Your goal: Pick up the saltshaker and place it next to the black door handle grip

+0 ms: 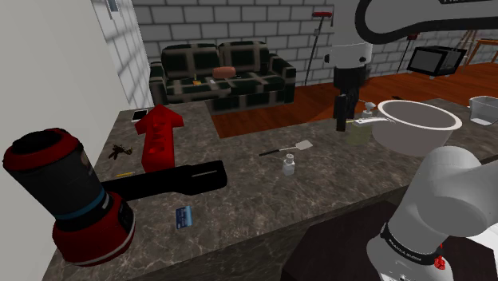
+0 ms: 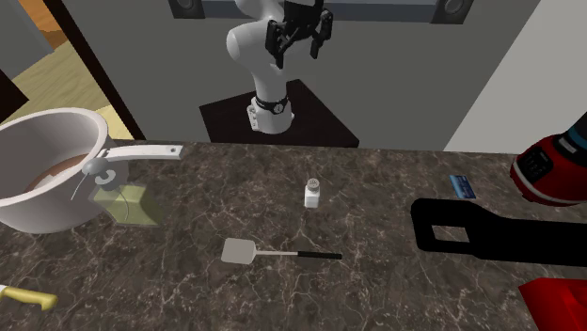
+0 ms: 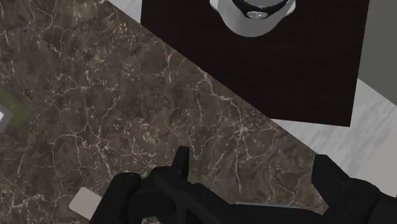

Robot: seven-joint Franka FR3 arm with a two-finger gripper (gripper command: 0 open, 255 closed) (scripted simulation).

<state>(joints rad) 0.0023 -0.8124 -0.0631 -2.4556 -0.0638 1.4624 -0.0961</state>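
Spread and empty, the end effector (image 1: 342, 118) hangs high; centre it over the upright saltshaker (image 1: 289, 164), standing on the worktop (image 1: 255, 191) right of the black door handle grip (image 1: 171, 180) in the shoulder view, before descending straight.

A: Where's the shoulder view?
B: Beside the stand (image 1: 335, 249), lower right, facing the sofa (image 1: 223, 73) across the counter (image 1: 319, 185).
A: The second?
B: Opposite, facing the arm (image 2: 249, 42) over the same counter. Wrist looks straight down, close.

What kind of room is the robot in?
Probably a home kitchen open to a living room: a dark marbled countertop, a big white pot, and a dark checked sofa behind.
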